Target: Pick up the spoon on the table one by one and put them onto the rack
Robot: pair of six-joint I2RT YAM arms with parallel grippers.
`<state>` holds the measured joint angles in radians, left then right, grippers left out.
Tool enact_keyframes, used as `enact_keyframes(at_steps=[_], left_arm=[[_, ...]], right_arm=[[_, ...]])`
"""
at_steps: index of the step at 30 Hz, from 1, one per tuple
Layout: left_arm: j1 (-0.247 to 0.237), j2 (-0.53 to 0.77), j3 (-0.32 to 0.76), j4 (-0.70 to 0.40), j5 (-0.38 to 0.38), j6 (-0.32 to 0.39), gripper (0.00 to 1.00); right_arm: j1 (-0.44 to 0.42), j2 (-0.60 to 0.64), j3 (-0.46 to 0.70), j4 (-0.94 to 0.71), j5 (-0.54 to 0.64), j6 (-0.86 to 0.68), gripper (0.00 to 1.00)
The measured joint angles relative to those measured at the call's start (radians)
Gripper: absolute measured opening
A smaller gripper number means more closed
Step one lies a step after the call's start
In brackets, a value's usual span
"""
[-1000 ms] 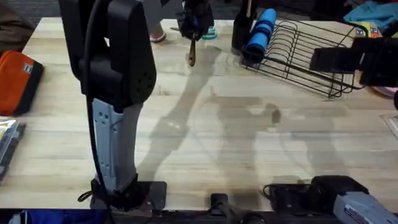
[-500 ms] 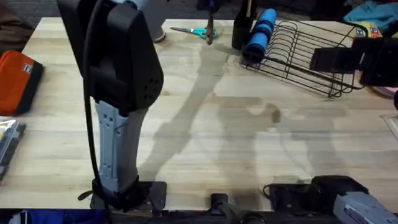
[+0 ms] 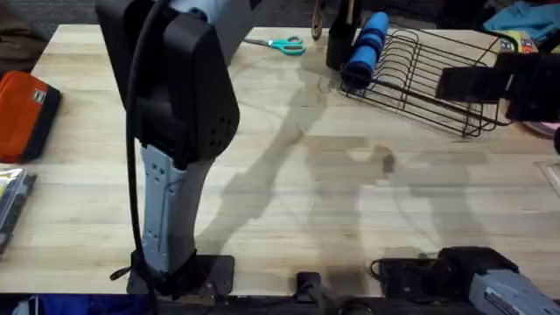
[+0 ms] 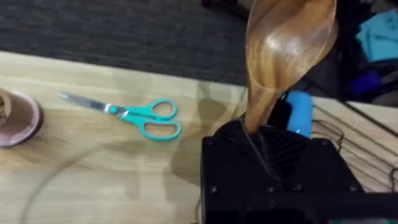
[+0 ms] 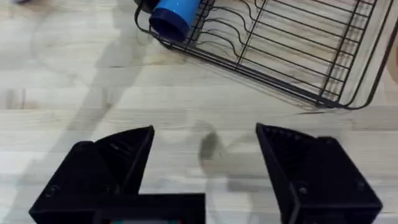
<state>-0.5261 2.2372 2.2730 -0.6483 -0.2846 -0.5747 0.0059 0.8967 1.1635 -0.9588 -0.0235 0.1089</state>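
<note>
gripping spoon handle, left hand; handle hidden. right hand wide, near rack.

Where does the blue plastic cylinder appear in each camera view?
Overhead: blue plastic cylinder at the table's far edge, on the black wire rack's left end.
Left wrist: just past the brown wooden spoon's neck, beside rack wires.
Right wrist: at the rack's end.
Shared landmark: the rack.
</note>
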Motion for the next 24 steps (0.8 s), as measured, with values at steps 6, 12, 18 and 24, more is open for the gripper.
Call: enact_keyframes(at_steps=[6,12,18,24], left_arm=[[-0.006,0.000,0.000,0.060,-0.025,0.013,0.045],[-0.007,0.000,0.000,0.036,-0.028,0.056,0.045],[-0.008,-0.034,0.000,-0.041,-0.028,0.071,0.045],[-0.008,-0.119,0.000,-0.115,-0.031,0.074,0.045]], right_arm=[[0.000,0.000,0.000,0.000,0.000,0.000,0.993],[0.000,0.000,0.000,0.000,0.000,0.000,0.993],[0.000,0.000,0.000,0.000,0.000,0.000,0.993],[0.000,0.000,0.000,0.000,0.000,-0.001,0.993]])
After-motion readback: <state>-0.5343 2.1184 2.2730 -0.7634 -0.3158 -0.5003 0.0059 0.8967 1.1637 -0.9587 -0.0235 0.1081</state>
